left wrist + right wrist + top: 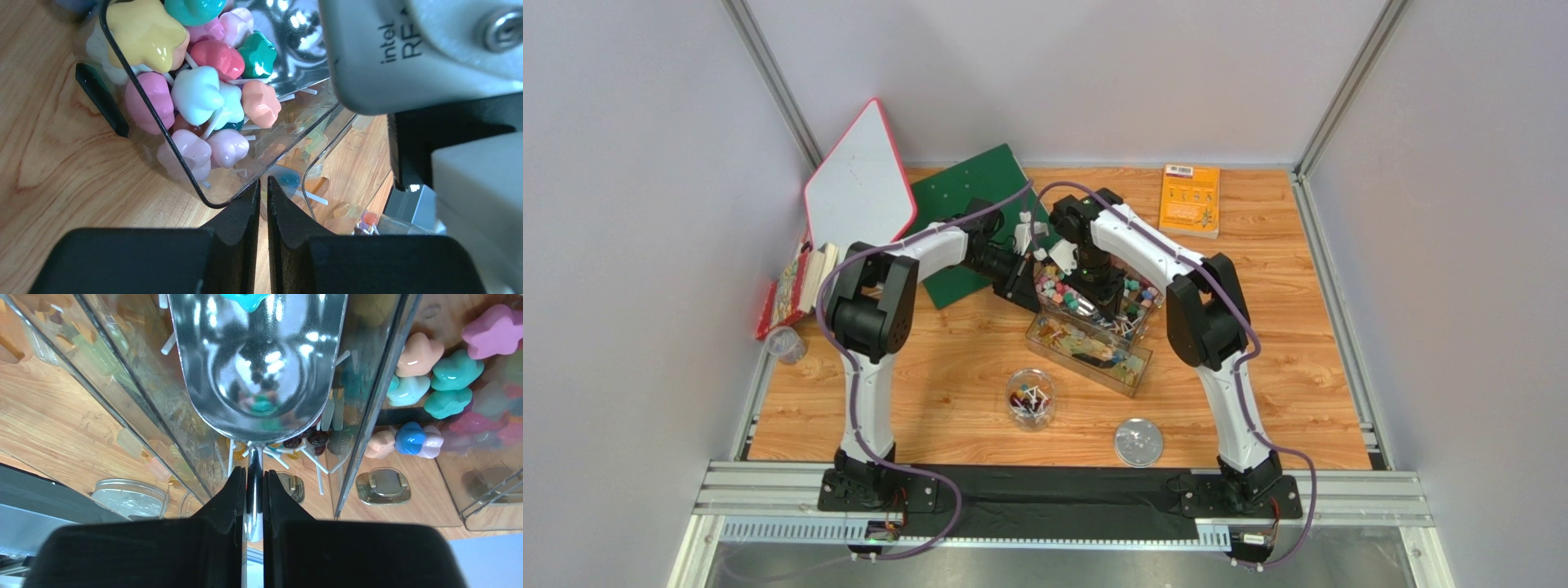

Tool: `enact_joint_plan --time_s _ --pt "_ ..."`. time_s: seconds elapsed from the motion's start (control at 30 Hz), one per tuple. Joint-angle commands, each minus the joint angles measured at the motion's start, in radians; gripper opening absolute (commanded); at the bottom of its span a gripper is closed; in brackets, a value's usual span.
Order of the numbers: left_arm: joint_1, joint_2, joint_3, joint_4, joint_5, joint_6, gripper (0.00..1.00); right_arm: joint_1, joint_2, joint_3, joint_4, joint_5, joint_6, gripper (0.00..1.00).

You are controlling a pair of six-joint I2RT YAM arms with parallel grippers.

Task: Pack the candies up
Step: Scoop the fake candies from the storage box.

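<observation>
Over the wooden table (928,392), the left hand (262,190) pinches the clear bin (142,105) by its rim, and the right hand (251,478) clamps the scoop (258,361) handle.

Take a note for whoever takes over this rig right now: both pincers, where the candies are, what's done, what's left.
The left pincer is shut, apparently pinching the wall of the clear box.
The right pincer is shut on the handle of the scoop, which is down in the box with a teal candy in its bowl.
Most candies are in the box; a few are in the open jar, with the lid beside it.
Left to do: scoop more into the jar, then probably put the lid on.
</observation>
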Motion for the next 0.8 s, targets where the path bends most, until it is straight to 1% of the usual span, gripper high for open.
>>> enact_joint_plan --time_s 0.0,0.17,0.27,0.33,0.37,0.53,0.67,0.77 --pt "-0.030 0.003 0.005 0.021 0.063 -0.006 0.13 0.020 0.042 0.043 -0.076 -0.059 0.011 0.00" --pt "-0.007 -0.048 0.013 -0.021 0.035 0.027 0.14 0.000 0.023 -0.012 -0.067 -0.052 0.012 0.00" --pt "0.030 -0.082 0.047 -0.083 0.006 0.092 0.15 -0.020 0.011 -0.028 -0.062 -0.058 0.012 0.00" --pt "0.051 -0.096 0.068 -0.089 -0.032 0.106 0.14 -0.029 0.012 -0.026 -0.060 -0.063 0.014 0.00" --pt "0.058 -0.093 0.093 -0.090 -0.049 0.110 0.12 -0.029 0.014 -0.025 -0.059 -0.063 0.014 0.00" --pt "0.071 -0.013 0.182 -0.094 -0.059 0.092 0.02 -0.029 0.022 -0.009 -0.060 -0.071 0.012 0.00" --pt "0.070 0.067 0.277 -0.094 -0.068 0.051 0.00 -0.029 0.019 -0.012 -0.060 -0.072 0.012 0.00" --pt "0.058 0.117 0.300 -0.095 -0.068 0.054 0.00 -0.029 0.019 -0.002 -0.054 -0.074 0.015 0.00"
